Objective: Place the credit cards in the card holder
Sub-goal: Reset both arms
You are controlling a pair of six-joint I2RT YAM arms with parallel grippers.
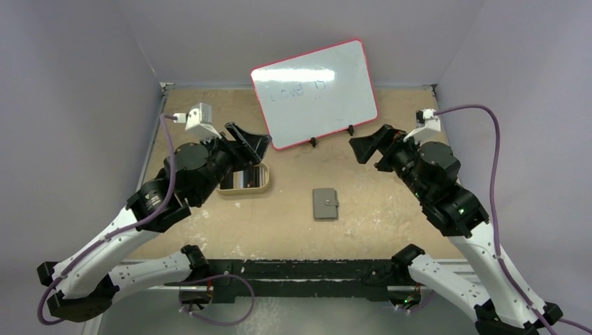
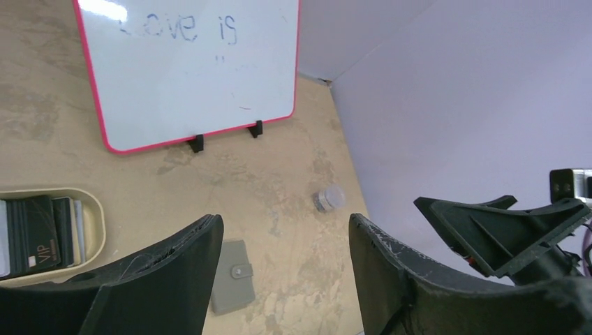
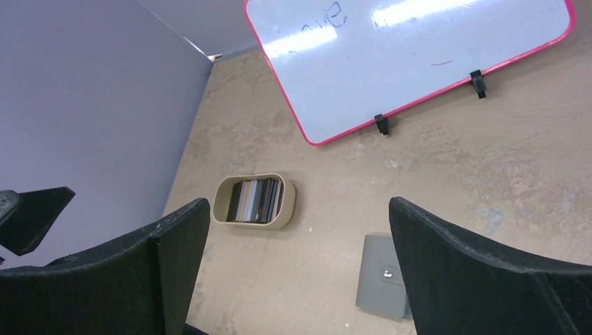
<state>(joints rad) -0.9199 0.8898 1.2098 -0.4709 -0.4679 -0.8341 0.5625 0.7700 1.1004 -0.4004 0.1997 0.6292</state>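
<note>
The card holder (image 1: 325, 203) lies shut on the table's middle, a grey wallet with its snap tab on top; it also shows as card holder (image 2: 232, 276) and card holder (image 3: 380, 273). The credit cards (image 1: 244, 178) stand on edge in a beige oval tin (image 1: 264, 183), seen again as credit cards (image 2: 38, 234) and credit cards (image 3: 257, 201). My left gripper (image 1: 250, 143) hovers open over the tin's far side, holding nothing; in its wrist view the left gripper (image 2: 284, 220) looks down past the wallet. My right gripper (image 1: 368, 145) is raised, open and empty, right of the wallet; right gripper (image 3: 299, 204).
A pink-framed whiteboard (image 1: 314, 93) leans on two black feet at the back centre. A small clear capped vial (image 2: 328, 198) lies near the right wall. Grey walls close the table on left, back and right.
</note>
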